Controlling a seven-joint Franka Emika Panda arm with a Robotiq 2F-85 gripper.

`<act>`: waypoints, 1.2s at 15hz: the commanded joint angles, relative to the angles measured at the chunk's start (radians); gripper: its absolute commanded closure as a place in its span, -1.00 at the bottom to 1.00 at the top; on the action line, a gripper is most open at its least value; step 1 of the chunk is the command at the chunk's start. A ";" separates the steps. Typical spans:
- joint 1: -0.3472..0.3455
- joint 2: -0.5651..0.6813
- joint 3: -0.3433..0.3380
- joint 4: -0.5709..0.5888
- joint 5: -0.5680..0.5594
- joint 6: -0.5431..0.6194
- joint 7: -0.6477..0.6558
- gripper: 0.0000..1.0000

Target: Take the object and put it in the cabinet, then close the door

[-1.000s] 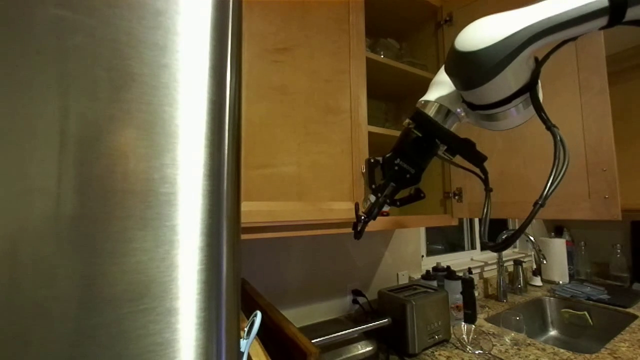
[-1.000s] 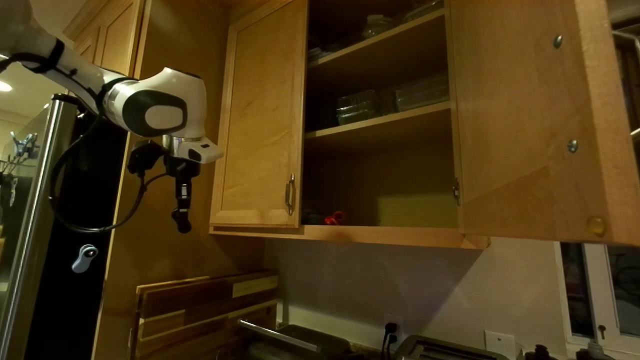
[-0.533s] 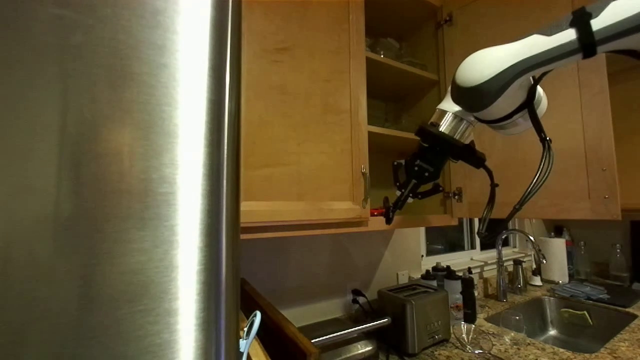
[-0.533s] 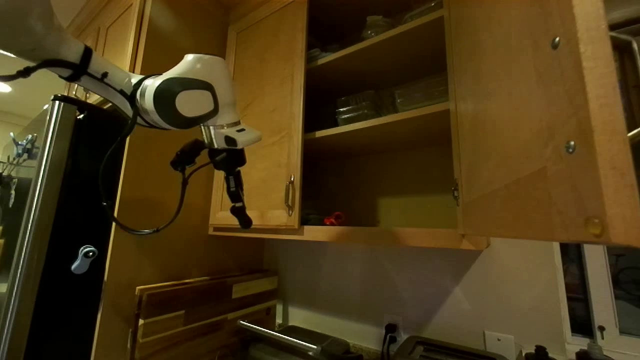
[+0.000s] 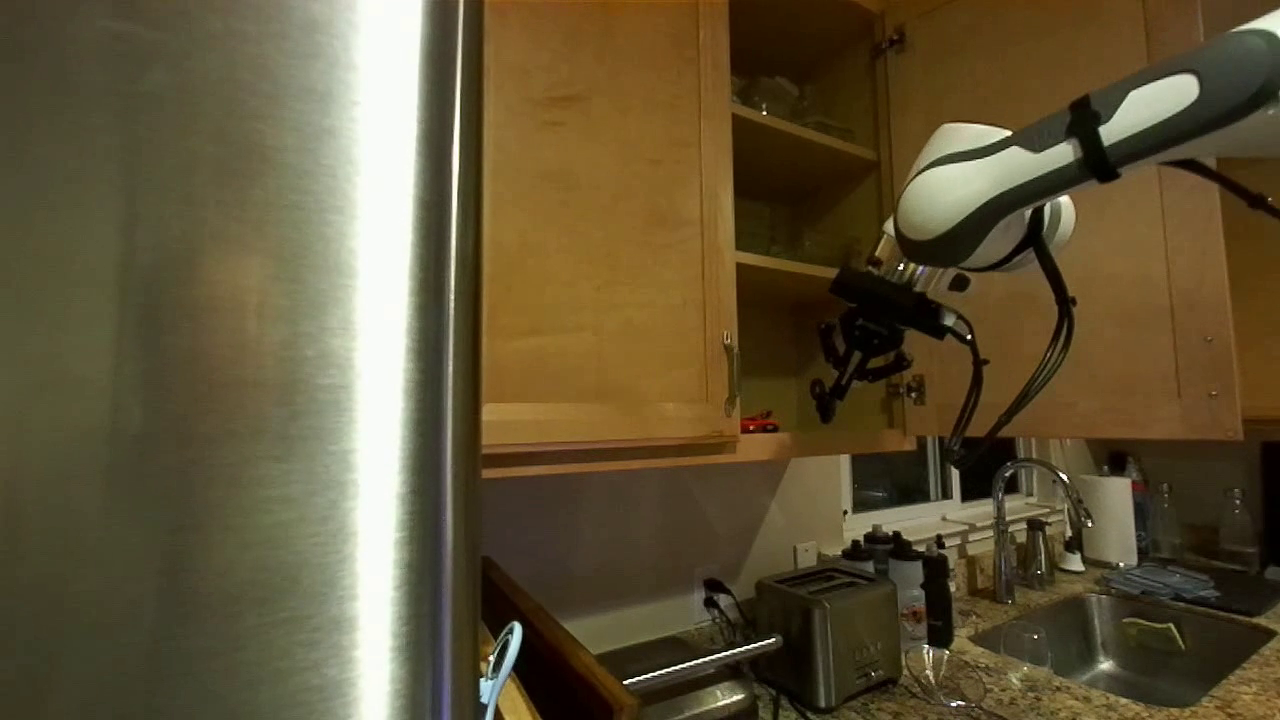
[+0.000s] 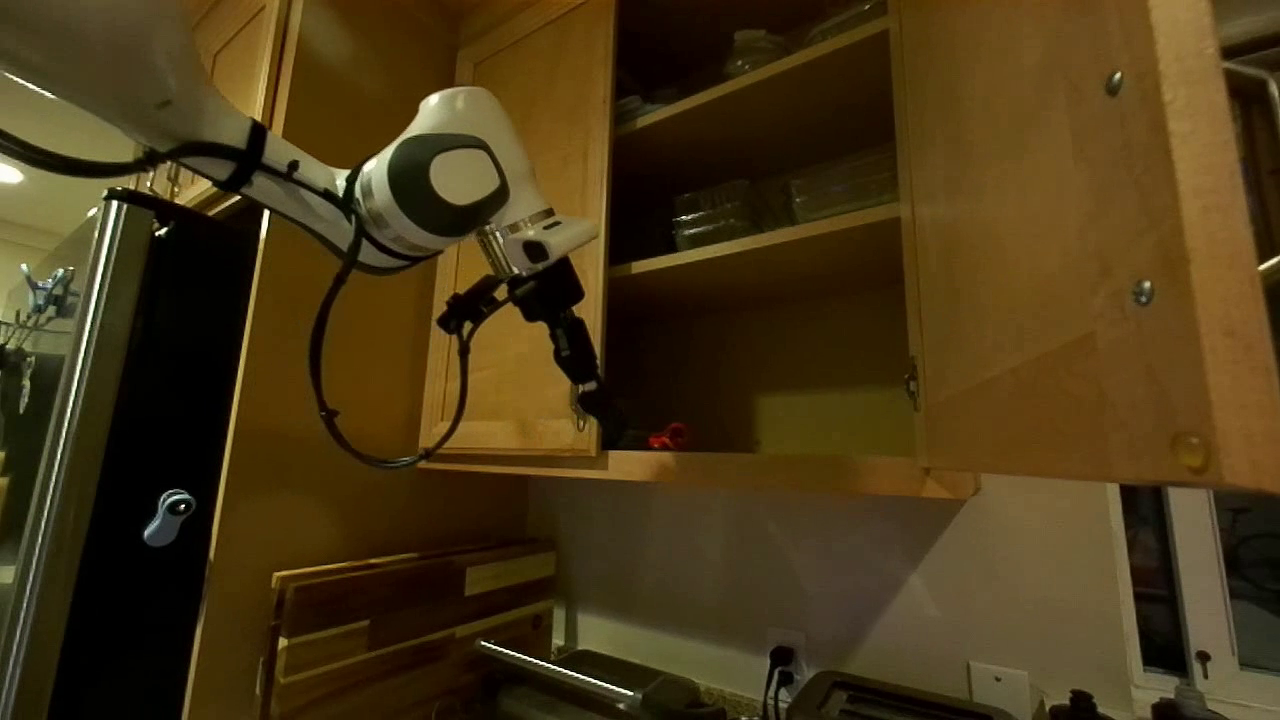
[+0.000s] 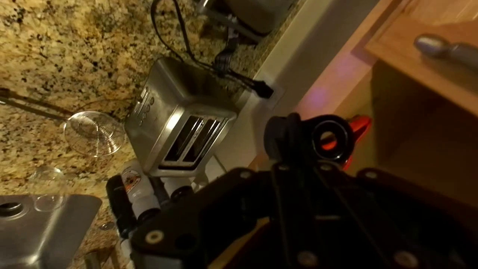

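Note:
The honey-coloured cabinet (image 5: 800,445) (image 6: 760,470) shows shelves in both exterior views. Its right-hinged door (image 5: 1060,270) (image 6: 1050,220) stands wide open. My gripper (image 5: 838,392) (image 6: 594,398) is at the lower compartment's opening, near the closed matching door's edge. It appears shut on a small black object (image 5: 821,402) with a round ring, which also shows in the wrist view (image 7: 344,139) at the fingertips (image 7: 298,147). How deep the object reaches into the cabinet I cannot tell. The open door's handle is hidden.
A red item (image 5: 760,423) (image 6: 668,437) (image 7: 361,125) lies on the cabinet floor near the front. The matching door (image 6: 530,250) is closed, its handle (image 6: 580,400) beside my gripper. Below are a toaster (image 5: 830,630) (image 7: 179,123), bottles (image 5: 908,590) and a sink (image 5: 1110,640).
My gripper has moved right in both exterior views, from in front of the closed door to the cabinet's opening, and tilted. The black object stays in it. The open door looks unchanged.

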 commanded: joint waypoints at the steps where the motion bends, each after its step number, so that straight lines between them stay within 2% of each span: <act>1: -0.036 0.102 -0.005 0.097 -0.117 0.027 0.133 0.91; 7: -0.021 0.248 -0.042 0.267 -0.315 0.011 0.256 0.91; 12: 0.033 0.377 -0.078 0.385 -0.376 -0.001 0.296 0.91; 18: 0.139 0.511 -0.135 0.519 -0.358 -0.075 0.121 0.91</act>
